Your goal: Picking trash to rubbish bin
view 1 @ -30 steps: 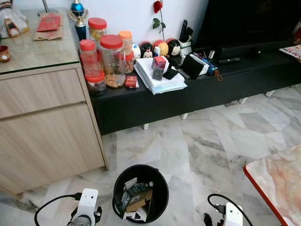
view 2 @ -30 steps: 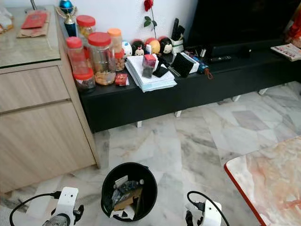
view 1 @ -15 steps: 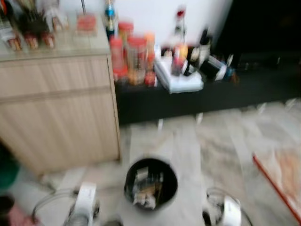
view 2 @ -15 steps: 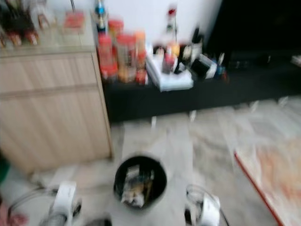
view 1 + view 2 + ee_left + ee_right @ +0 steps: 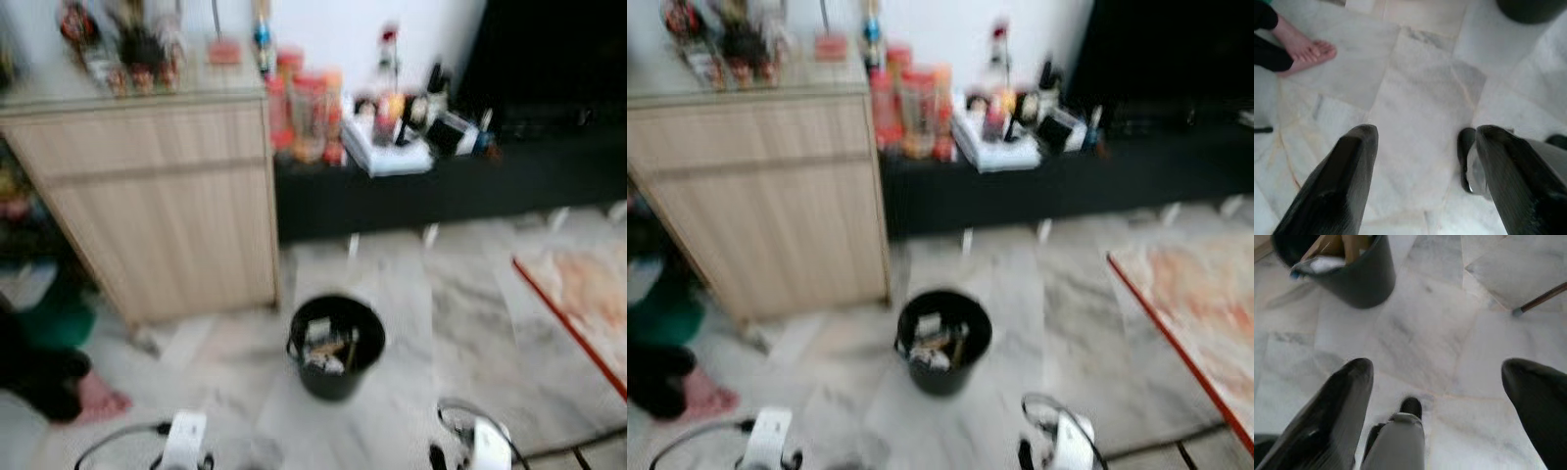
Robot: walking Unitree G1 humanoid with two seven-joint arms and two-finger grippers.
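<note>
A black rubbish bin stands on the marble floor in front of me, holding paper and cardboard trash. The picture is blurred. My left gripper hangs low over bare floor tiles, open, with nothing between its fingers. My right gripper is also open and empty, and the bin lies just ahead of it. Both wrists show at the bottom edge of the eye views, on either side of the bin.
A wooden cabinet stands at the left, a low black shelf with jars and clutter behind. A red-edged marble table is at the right. A person's bare foot rests on the floor at the left. A table leg runs along the floor.
The whole view has shifted: the camera has drawn back and turned, so the bin looks smaller and farther off. A person's foot and dark legs have come into view at the left.
</note>
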